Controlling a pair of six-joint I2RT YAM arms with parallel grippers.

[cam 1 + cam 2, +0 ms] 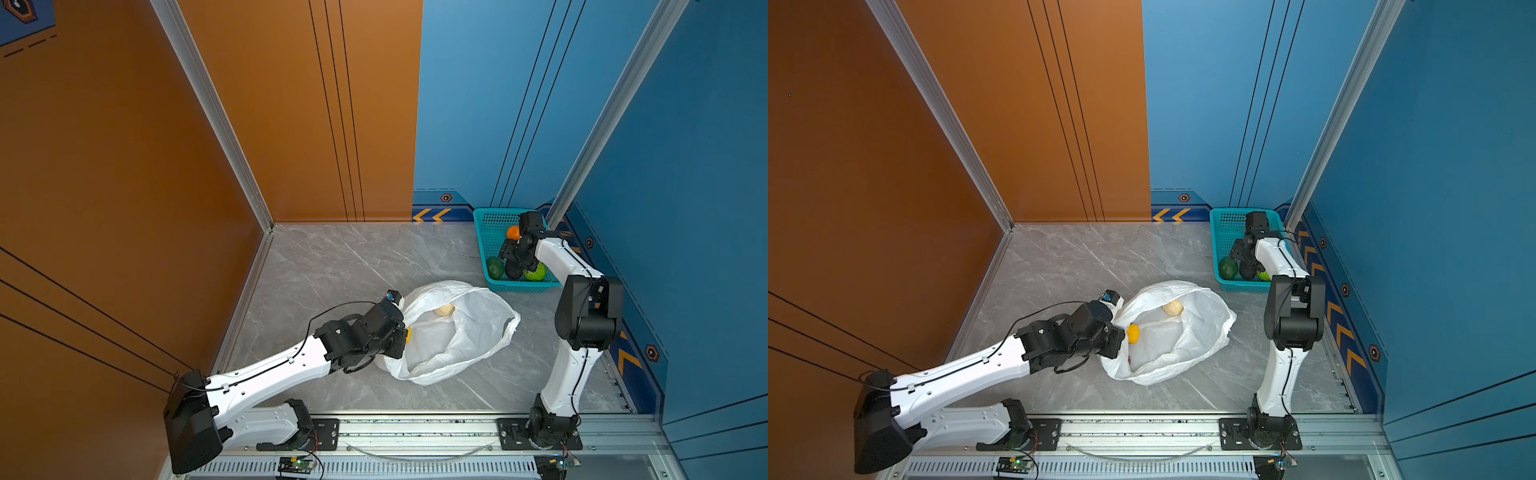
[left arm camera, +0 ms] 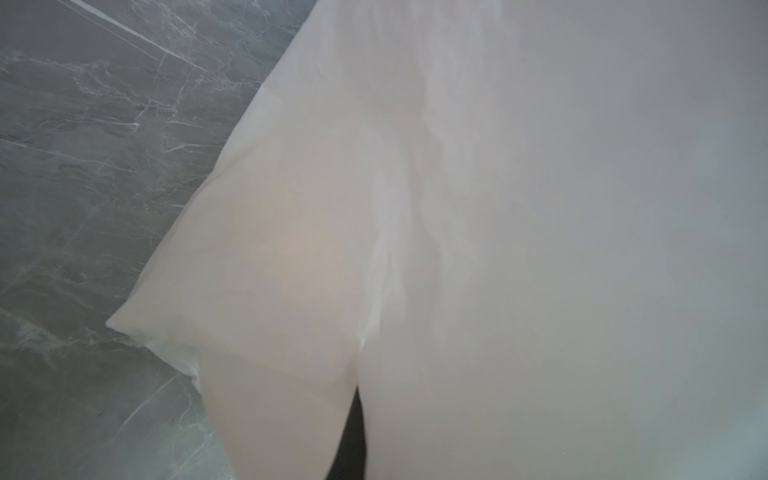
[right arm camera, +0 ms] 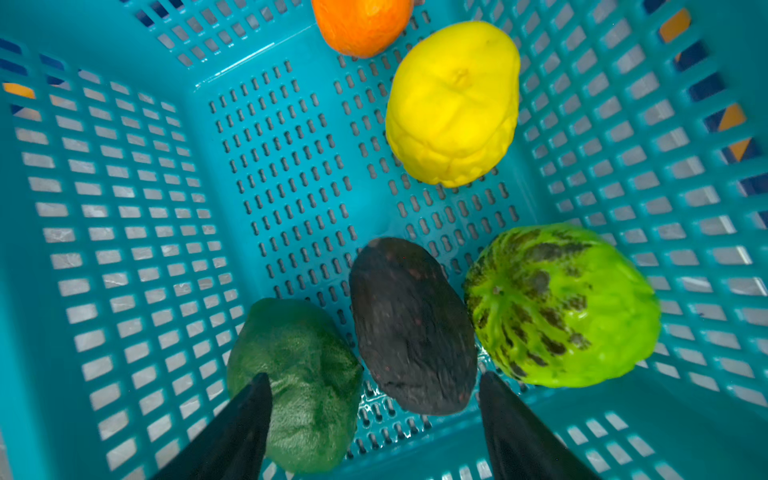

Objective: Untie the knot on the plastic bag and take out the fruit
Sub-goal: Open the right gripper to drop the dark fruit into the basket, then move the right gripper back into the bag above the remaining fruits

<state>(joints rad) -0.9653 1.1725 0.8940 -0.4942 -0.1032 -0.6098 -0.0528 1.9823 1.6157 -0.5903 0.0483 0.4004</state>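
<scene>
The white plastic bag (image 1: 457, 332) lies on the grey table with its mouth wide open; the knot is out of view. My left gripper (image 1: 400, 338) is shut on the bag's left rim, and white film (image 2: 457, 208) fills the left wrist view. Inside the bag lie a cream bumpy fruit (image 1: 1173, 308) and a yellow fruit (image 1: 1133, 333). My right gripper (image 3: 374, 376) hangs open and empty over the teal basket (image 3: 104, 208). Below it rest a near-black fruit (image 3: 411, 324), a dark green one (image 3: 303, 374), a bright green one (image 3: 561, 307), a yellow one (image 3: 453, 104) and an orange one (image 3: 361, 25).
The basket (image 1: 482, 237) stands in the back right corner against the blue wall. An orange wall bounds the left side. Both arm bases sit on a metal rail (image 1: 415, 432) along the front edge. Bare marble table (image 1: 332, 266) stretches behind the bag.
</scene>
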